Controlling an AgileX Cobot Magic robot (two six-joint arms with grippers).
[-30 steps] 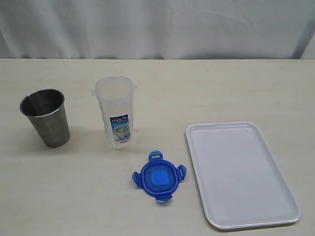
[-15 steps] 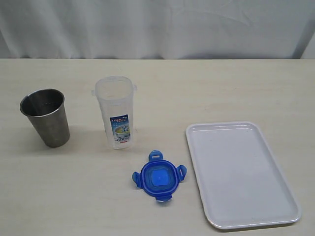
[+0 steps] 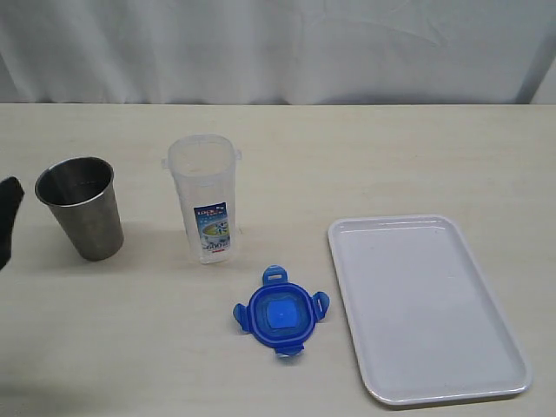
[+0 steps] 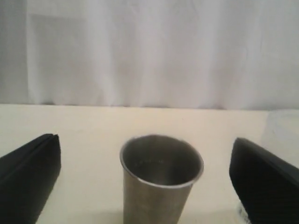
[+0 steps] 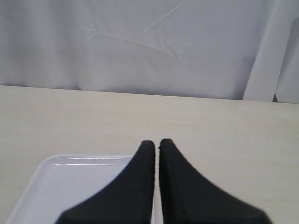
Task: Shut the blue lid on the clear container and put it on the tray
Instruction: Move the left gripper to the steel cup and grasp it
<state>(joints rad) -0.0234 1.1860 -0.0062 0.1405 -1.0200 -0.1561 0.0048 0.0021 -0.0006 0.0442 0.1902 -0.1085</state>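
**White curtain, pale bench: left tool comes in spread wide**

White curtain (image 3: 278,48) hangs behind the pale bench (image 3: 391,156). Two things have changed in the last second. The left tool (image 4: 145,154) has gone from shut to wide open, and a dark part of it now shows at the 9 o'clock edge of the exterior view, where nothing showed before. It holds nothing. Its wrist camera looks between the fingers straight at the steel cup (image 3: 82,207), with the clear container (image 3: 207,198) only a pale blur at the frame's edge.

I read this as the start of the reach. The arm is already lined up to take the cup.

The right tool (image 5: 156,142) is pressed shut on nothing, and the tray's corner shows beneath it.

The container stands upright and uncapped, at about 11 o'clock from the blue lid (image 3: 280,314). The lid lies flat on the bench, just off the tray (image 3: 426,308), which sits at its 3 o'clock.

My count:
- one lid, with four flaps
- one container
- one tray
- one steel cup
- two tools
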